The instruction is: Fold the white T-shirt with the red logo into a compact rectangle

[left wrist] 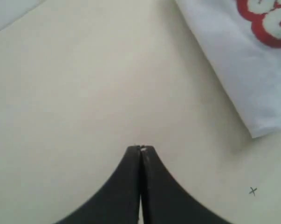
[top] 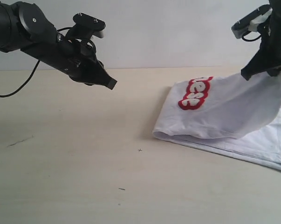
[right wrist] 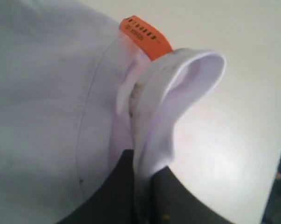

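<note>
The white T-shirt (top: 229, 114) lies partly folded at the right of the table, its upper layer lifted at the far right. The red logo (top: 195, 93) shows on the raised layer near the shirt's back left edge, only partly visible. My right gripper (top: 266, 70) is shut on the shirt's ribbed collar (right wrist: 177, 88), holding it above the table; the orange neck tag (right wrist: 145, 35) sticks out beside it. My left gripper (top: 111, 84) hangs shut and empty over bare table, well left of the shirt. In the left wrist view the shirt's corner (left wrist: 252, 93) and logo (left wrist: 270, 23) appear.
The tan table (top: 84, 163) stretches left and in front of the shirt. A small cross mark (top: 140, 150) and a dark fleck (top: 121, 189) lie on it. A white wall (top: 168, 28) stands behind.
</note>
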Robot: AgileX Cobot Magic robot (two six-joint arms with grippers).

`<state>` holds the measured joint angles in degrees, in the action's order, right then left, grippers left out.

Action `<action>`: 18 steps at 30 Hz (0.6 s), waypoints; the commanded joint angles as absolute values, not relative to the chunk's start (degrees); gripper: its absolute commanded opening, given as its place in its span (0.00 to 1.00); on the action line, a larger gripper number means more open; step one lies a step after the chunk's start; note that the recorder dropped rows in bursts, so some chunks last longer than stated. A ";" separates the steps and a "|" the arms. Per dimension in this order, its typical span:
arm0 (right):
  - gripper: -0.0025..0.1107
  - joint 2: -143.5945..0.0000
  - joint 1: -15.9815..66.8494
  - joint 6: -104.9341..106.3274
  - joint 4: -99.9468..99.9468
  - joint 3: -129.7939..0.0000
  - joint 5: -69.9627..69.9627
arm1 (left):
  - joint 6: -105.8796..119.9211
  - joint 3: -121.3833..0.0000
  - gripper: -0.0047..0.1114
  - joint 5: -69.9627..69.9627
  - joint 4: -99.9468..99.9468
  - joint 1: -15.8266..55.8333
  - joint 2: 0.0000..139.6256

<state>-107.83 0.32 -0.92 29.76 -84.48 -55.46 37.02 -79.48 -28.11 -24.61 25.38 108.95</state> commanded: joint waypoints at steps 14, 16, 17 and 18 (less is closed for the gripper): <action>0.18 -116.05 0.33 -6.93 54.25 -84.42 -69.96 | 37.15 -79.47 0.04 -26.51 -24.94 25.23 108.46; 0.28 -116.05 0.33 -7.66 54.25 -84.42 -68.87 | 37.15 -79.47 0.04 -26.51 -24.94 25.23 108.46; 0.33 -116.05 0.33 -7.74 54.25 -84.42 -68.86 | 37.15 -79.47 0.04 -26.51 -24.94 25.23 108.46; 0.40 -116.05 0.33 -8.08 54.56 -84.42 -68.86 | 37.15 -79.47 0.04 -26.51 -24.94 25.23 108.46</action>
